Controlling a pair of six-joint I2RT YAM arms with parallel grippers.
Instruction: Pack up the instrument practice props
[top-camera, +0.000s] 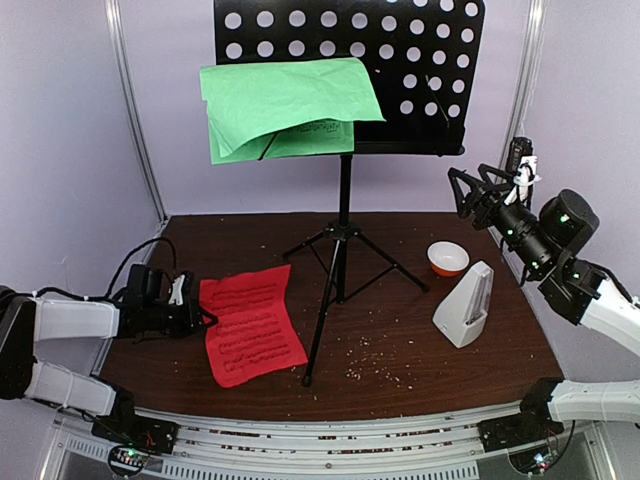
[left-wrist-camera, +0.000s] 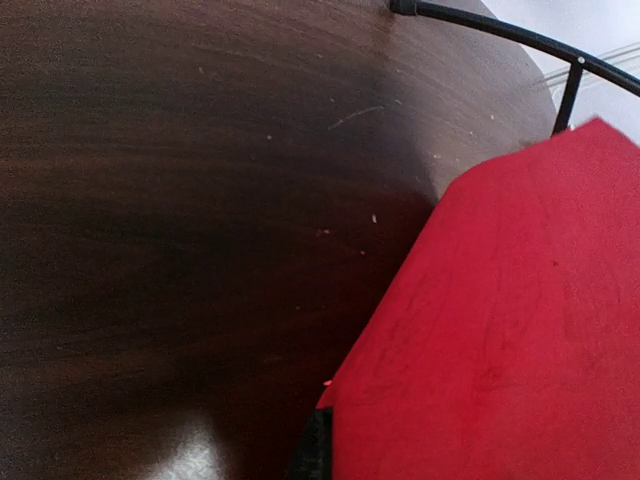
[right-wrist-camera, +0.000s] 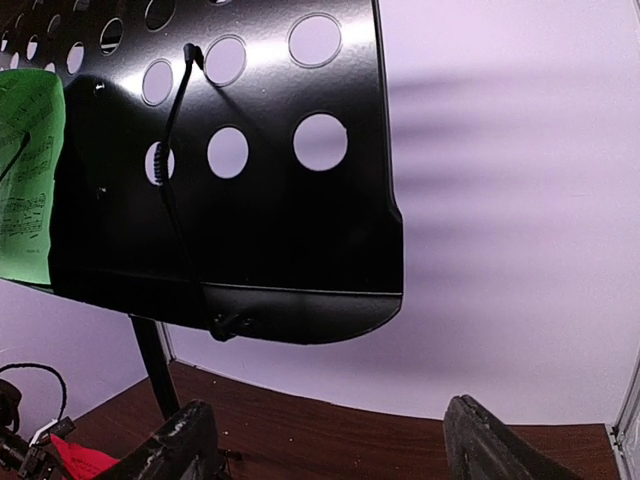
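left end effector (top-camera: 199, 311) at edge of red sheet (top-camera: 252, 326)

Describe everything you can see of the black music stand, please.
The music stand is black and looks like metal. Its wide desk is full of round holes and has a narrow ledge along the bottom; a thin wire arm lies on its face. One straight pole carries it down to tripod legs spread on the brown table. Green sheets cover the left half of the desk. The right gripper, open, hangs just below the desk's right end, apart from it.
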